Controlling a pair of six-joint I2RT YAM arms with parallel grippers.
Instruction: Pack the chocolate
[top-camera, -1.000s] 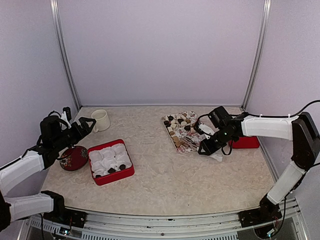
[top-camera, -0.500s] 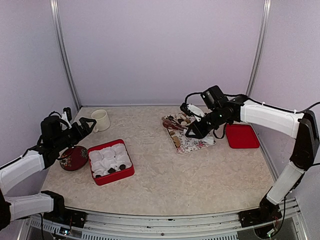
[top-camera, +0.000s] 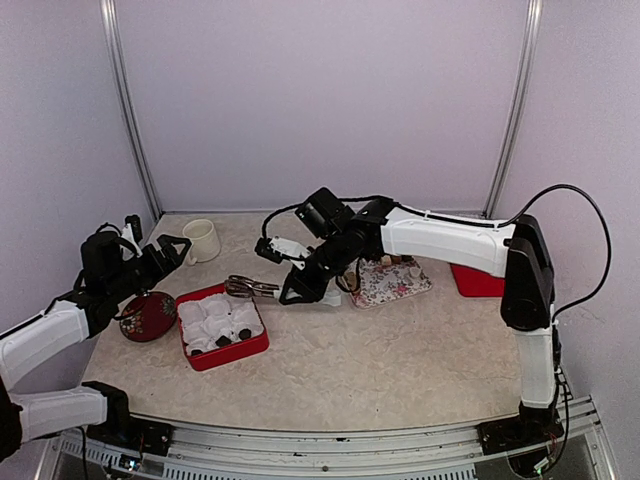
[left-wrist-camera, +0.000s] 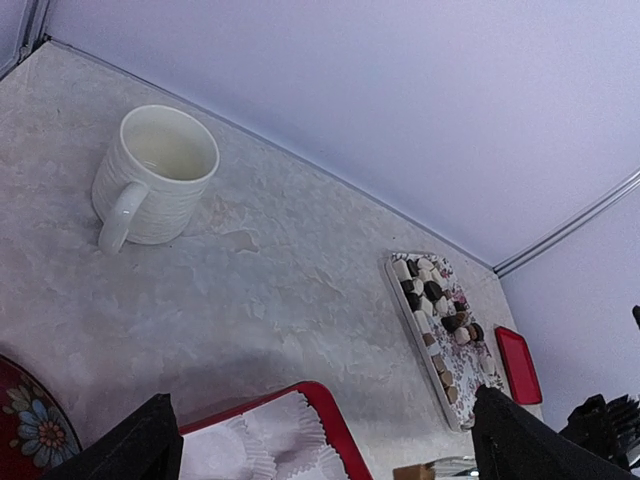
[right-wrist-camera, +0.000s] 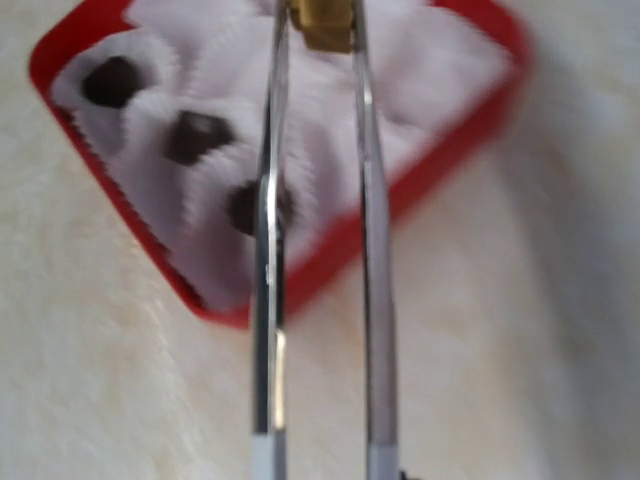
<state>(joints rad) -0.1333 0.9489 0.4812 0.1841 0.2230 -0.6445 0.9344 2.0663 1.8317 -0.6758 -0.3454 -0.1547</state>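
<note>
Right gripper (top-camera: 292, 290): clenched on metal tongs (right-wrist-camera: 315, 250), whose tips pinched one tan chocolate (right-wrist-camera: 320, 22) above the red box (top-camera: 235, 352) of paper cups (top-camera: 215, 312). Left gripper (top-camera: 172, 250): spread wide, holding nothing, near the mug (top-camera: 203, 240). Packing judged early: three dark pieces (top-camera: 232, 338) sat in cups, most cups were unfilled, and many loose pieces (left-wrist-camera: 430, 295) lay on the patterned tray (top-camera: 402, 288).

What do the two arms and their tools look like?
The left arm and right arm have white shells and black joints. The left tool and right tool are black, two-fingered. A thin black cable loops off the right arm.
</note>
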